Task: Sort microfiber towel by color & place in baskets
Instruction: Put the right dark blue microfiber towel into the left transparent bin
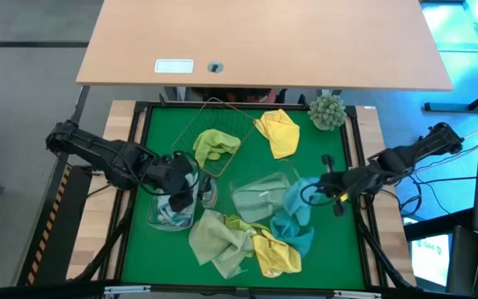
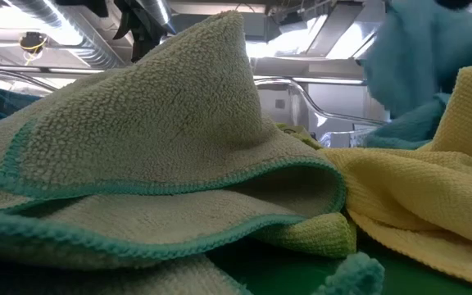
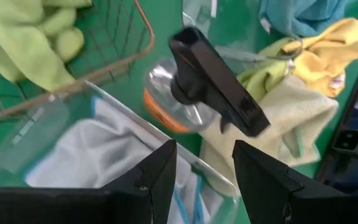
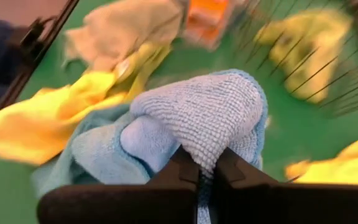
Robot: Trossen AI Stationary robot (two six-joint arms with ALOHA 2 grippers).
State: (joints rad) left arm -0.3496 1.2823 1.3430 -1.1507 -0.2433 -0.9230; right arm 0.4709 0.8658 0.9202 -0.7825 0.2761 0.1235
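My left gripper [image 3: 205, 174] is open above the clear tub [image 1: 173, 214] at the mat's left, which holds light grey-blue cloth [image 3: 98, 152]. My right gripper [image 1: 320, 189] is shut on a teal blue towel [image 1: 297, 199] right of centre. The wire mesh basket [image 1: 216, 133] holds a lime green towel [image 1: 214, 146]. A second clear tub [image 1: 260, 198] sits mid-mat with nothing in it. One yellow towel [image 1: 279, 133] lies at the far side. A pile of olive [image 1: 218, 241], yellow [image 1: 276, 253] and teal [image 1: 293, 234] towels lies at the near edge. My right gripper pinches a bunched fold of the teal blue towel [image 4: 207, 134] between its two fingers, coming at a slant from the table's right side. The fold bulges out past the fingertips. The towel is raised above the mat [image 2: 416, 49]; whether its lower end rests on the pile cannot be told.
A round fuzzy plant ball [image 1: 328, 110] sits at the mat's far right corner. A dark bar-shaped object [image 3: 216, 81] over a clear, orange-marked thing [image 3: 166, 115] stands beside the left tub. The black frame [image 1: 139, 166] borders the green mat. A bare green strip [image 1: 330, 149] lies on the right.
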